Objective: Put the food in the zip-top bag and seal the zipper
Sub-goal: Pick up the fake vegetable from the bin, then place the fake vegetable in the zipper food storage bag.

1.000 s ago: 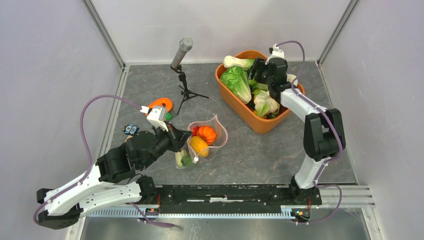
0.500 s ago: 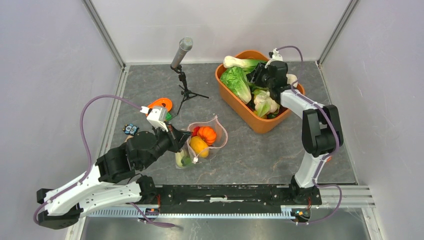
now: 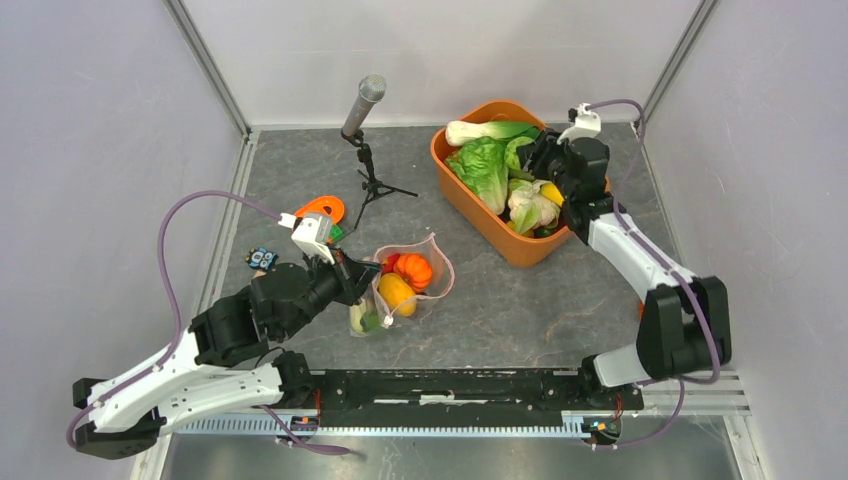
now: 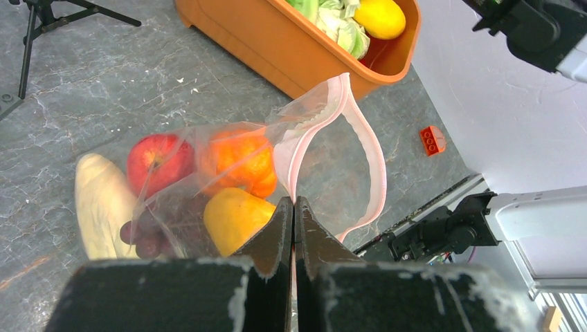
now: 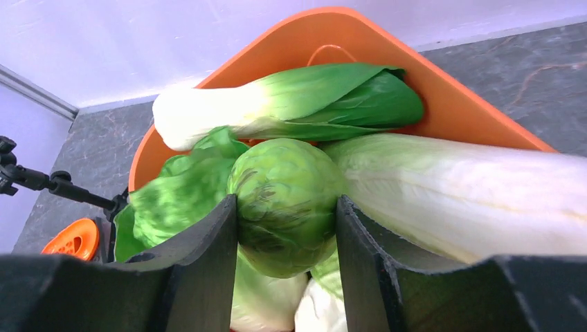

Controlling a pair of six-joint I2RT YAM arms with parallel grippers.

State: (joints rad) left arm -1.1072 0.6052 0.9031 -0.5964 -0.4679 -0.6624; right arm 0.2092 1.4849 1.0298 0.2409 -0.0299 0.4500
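The right gripper (image 5: 286, 221) is closed around a round green cabbage (image 5: 285, 187) above the orange tub (image 5: 453, 104). The left gripper (image 4: 294, 221) is pinched closed on the rim of the zip-top bag (image 4: 208, 159), which lies mid-table, partly filled, its zipper (image 4: 374, 173) held agape. The glossy ball could be squeezed out in transit, or the mouth missed if the thin rim is let slip.

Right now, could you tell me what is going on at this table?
The left gripper is shut on the zip-top bag's rim, holding its mouth open; a red apple, an orange piece and a yellow piece lie inside. The right gripper grips a round green cabbage at the orange tub.
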